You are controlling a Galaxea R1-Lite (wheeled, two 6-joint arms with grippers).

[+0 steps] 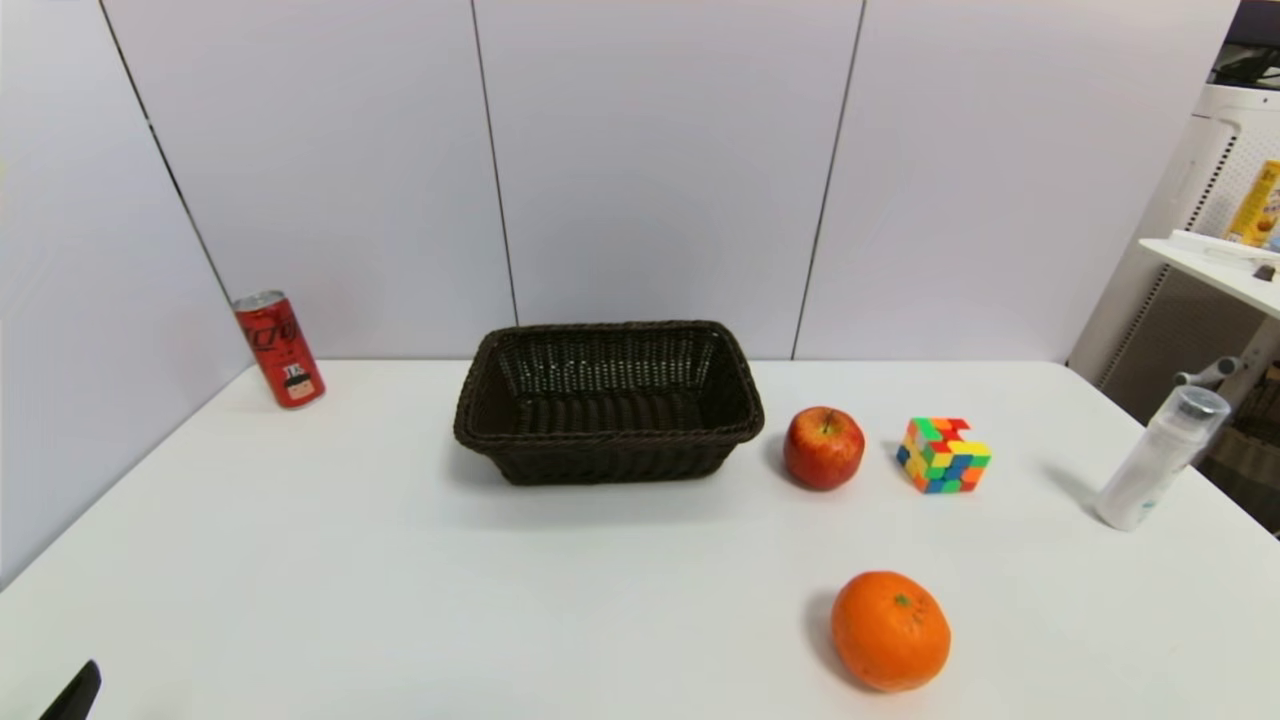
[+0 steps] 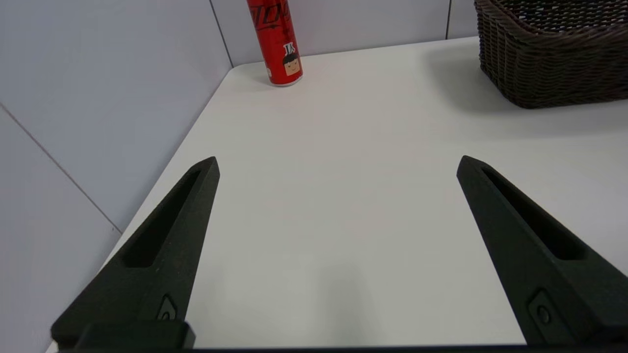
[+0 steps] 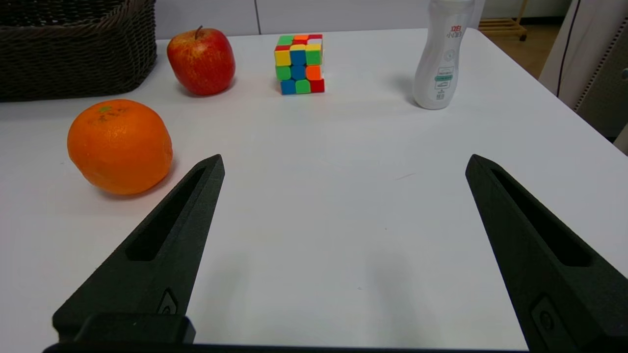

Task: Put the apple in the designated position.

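Observation:
The red apple with yellow speckles stands upright on the white table, between the dark wicker basket and a colour cube. In the right wrist view the apple lies far beyond my right gripper, which hovers open and empty over bare table near the front right. My left gripper is open and empty over the front left of the table; only a black fingertip of it shows in the head view. The designated position carries no mark on the tabletop that I can see.
An orange sits in front of the apple, close to my right gripper's left finger. A red can stands at the back left corner. A white bottle stands near the right edge. Walls close the table's back and left.

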